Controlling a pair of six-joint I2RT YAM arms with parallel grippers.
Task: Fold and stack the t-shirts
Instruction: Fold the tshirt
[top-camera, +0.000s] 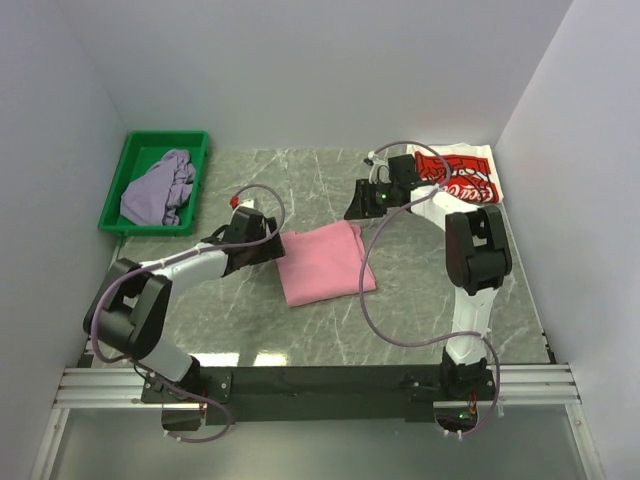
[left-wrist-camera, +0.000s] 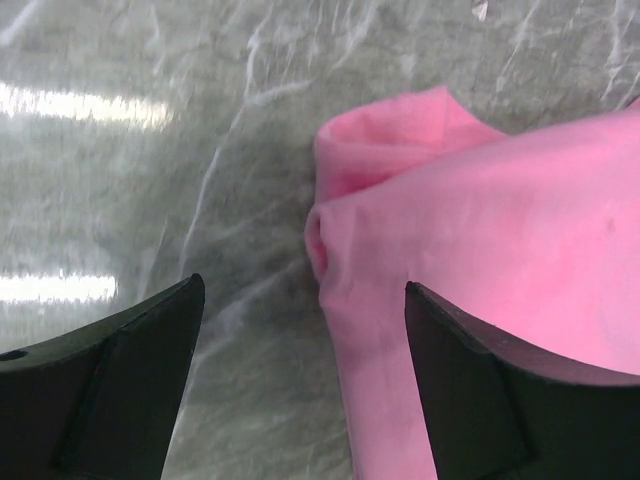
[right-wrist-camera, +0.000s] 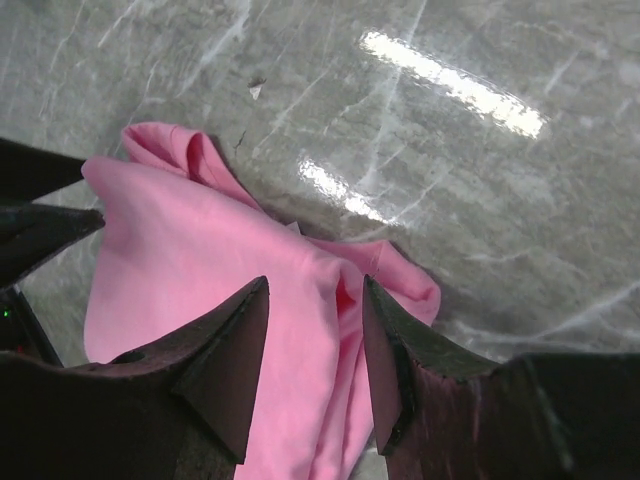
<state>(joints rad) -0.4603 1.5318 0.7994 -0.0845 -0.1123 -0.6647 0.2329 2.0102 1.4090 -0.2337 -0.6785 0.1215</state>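
The pink t-shirt (top-camera: 322, 262) lies folded into a rough rectangle in the middle of the table. My left gripper (top-camera: 272, 243) is at its left far corner. In the left wrist view the gripper (left-wrist-camera: 300, 300) is wide open, with the shirt's edge (left-wrist-camera: 500, 230) between the fingers. My right gripper (top-camera: 358, 208) is at the shirt's far right corner. In the right wrist view it (right-wrist-camera: 315, 290) is open, its fingers astride a raised fold of the pink shirt (right-wrist-camera: 200, 260). The white Coca-Cola t-shirt (top-camera: 462, 172) lies at the back right. The lavender-grey t-shirt (top-camera: 158, 188) is crumpled in the bin.
A green plastic bin (top-camera: 118, 195) stands at the back left by the wall. White walls close in the table on the left, back and right. Purple cables loop from both arms over the table, one (top-camera: 368, 300) beside the pink shirt.
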